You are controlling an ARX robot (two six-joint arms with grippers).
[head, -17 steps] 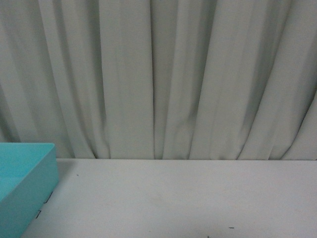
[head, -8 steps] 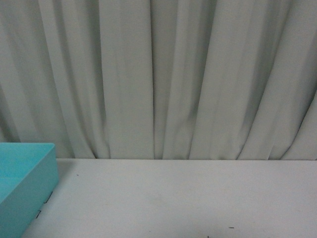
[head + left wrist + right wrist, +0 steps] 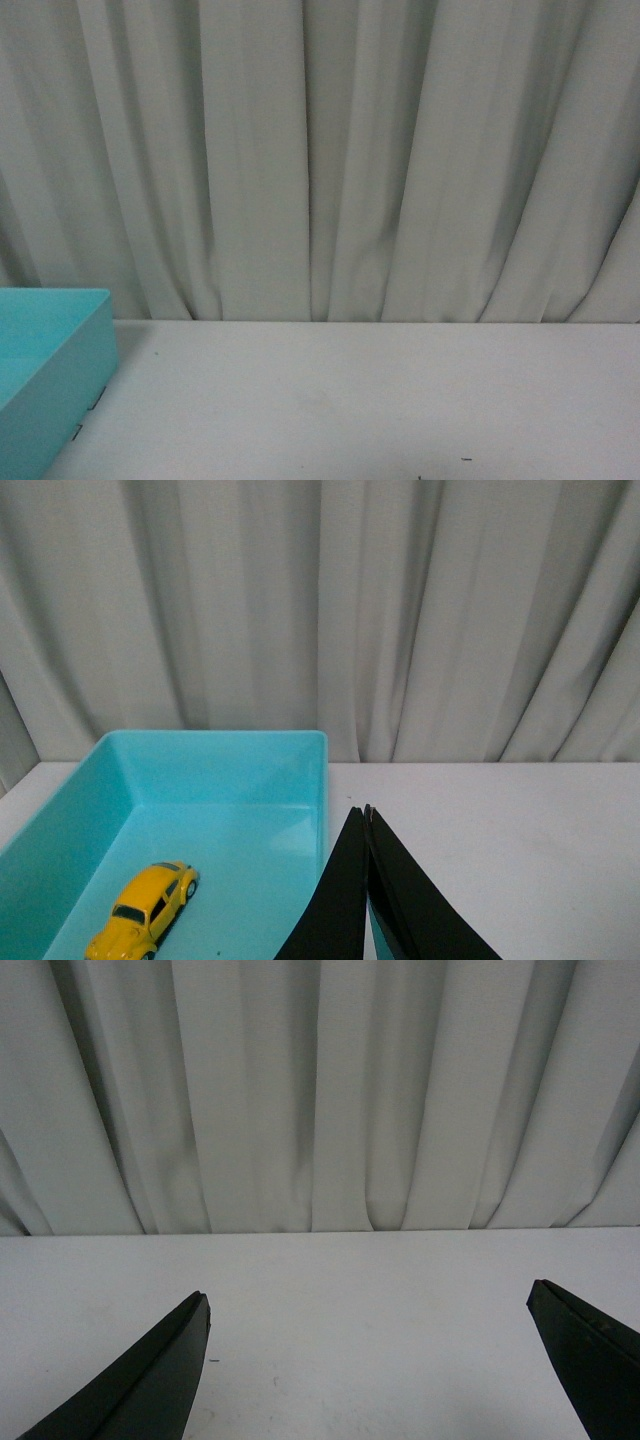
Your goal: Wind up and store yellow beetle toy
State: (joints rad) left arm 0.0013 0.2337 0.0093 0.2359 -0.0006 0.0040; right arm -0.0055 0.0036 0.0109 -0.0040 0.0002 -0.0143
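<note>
The yellow beetle toy [image 3: 143,910], a small glossy yellow car with dark windows, lies on the floor of the turquoise bin [image 3: 322,780] in the left wrist view. My left gripper [image 3: 366,812] is shut and empty, its black fingers pressed together above the bin's near right wall, apart from the toy. My right gripper [image 3: 368,1298] is open and empty over bare white table, with one finger [image 3: 150,1380] at each side of its view. In the front view only a corner of the bin [image 3: 60,340] shows; the toy and both grippers are out of view there.
A white table [image 3: 380,400] runs back to a pale grey pleated curtain [image 3: 320,150] that closes off the far edge. The bin stands at the table's left side. Small dark marks dot the table near the front [image 3: 466,460].
</note>
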